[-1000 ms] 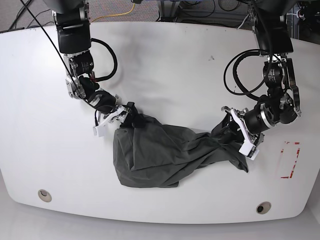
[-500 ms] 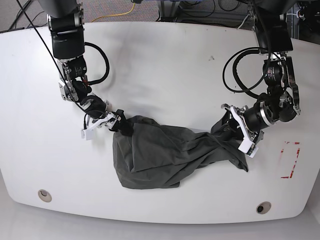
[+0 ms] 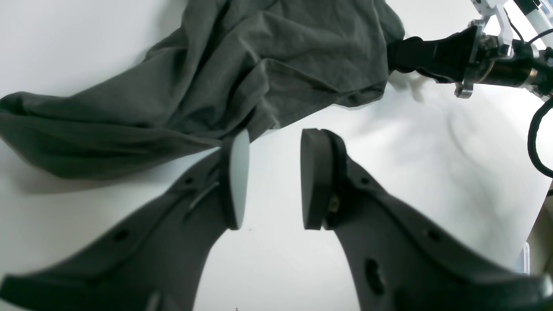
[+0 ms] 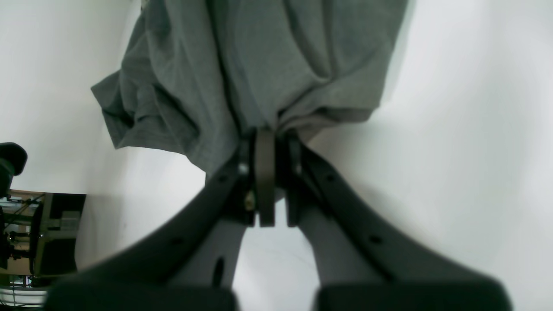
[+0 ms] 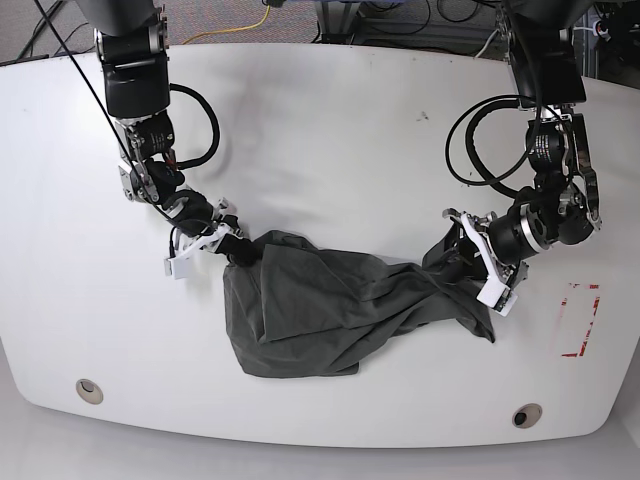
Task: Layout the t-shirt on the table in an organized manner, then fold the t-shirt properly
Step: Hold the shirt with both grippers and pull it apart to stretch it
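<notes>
The t-shirt point(image 5: 330, 305) lies bunched in a wrinkled heap on the table point(image 5: 330, 130), so its collar, sleeves and hem cannot be told apart, and folds hide much of the cloth. The arms' upper parts are cut off at the top of the base view.

The heap's long axis runs across the table from the right gripper point(image 5: 235, 250) to the left gripper point(image 5: 470, 265), with the wider, lower mass sagging toward the near edge below the right gripper.

The right gripper's jaws are pressed together on a gathered corner of the t-shirt point(image 4: 263, 77), cloth puckering where it enters the pads. The left gripper point(image 3: 270, 177) stands partly apart with bare table showing between its pads point(image 3: 237, 172); one pad sits just against the edge of the t-shirt point(image 3: 242, 65), but no cloth lies between them.

A red tape rectangle point(image 5: 578, 320) lies beyond the left gripper, apart from the shirt. Two round holes point(image 5: 88, 389) sit near the front edge. Wide bare table stretches behind the shirt.
</notes>
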`<state>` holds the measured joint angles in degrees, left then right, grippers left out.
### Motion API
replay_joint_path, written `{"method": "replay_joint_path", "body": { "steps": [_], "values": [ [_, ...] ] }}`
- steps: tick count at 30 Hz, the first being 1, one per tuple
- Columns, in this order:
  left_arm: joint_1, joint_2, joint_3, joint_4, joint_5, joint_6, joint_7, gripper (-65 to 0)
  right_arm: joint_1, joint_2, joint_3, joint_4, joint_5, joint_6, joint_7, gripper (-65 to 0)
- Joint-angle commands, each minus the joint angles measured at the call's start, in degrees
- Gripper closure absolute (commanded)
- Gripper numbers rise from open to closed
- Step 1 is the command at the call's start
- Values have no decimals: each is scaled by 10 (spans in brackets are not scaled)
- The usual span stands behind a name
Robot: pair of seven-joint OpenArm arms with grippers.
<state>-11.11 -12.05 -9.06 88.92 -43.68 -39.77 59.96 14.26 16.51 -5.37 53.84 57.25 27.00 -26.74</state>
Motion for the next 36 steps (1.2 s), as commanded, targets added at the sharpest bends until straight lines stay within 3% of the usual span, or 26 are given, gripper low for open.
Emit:
{"method": "replay_joint_path", "body": {
  "steps": [1,4,11,21,27,36],
  "values": [
    [-14,-3,-1,-1,-11,-2,-18,-192,4,4,-1,3,5,-9,-10,0],
    [-16,-1,-1,-26,-11,-2,-19,-192,1,4,-1,26,5,-10,-11,0],
    [-39,30,0,-95,-12,52,-60,-196,-35,16,10,120,5,-18,-45,0],
    [-79,55,0,-192,-12,59,-76,-196,-99,21,18,244,7,-71,-68,0],
    [-83,55,0,-192,-16,117,-76,-200,-109,21,17,251,6,-71,-68,0],
    [-41,52,-43,-98,-16,161,-73,-321,-111,22,16,250,6,-70,-68,0]
  ]
}}
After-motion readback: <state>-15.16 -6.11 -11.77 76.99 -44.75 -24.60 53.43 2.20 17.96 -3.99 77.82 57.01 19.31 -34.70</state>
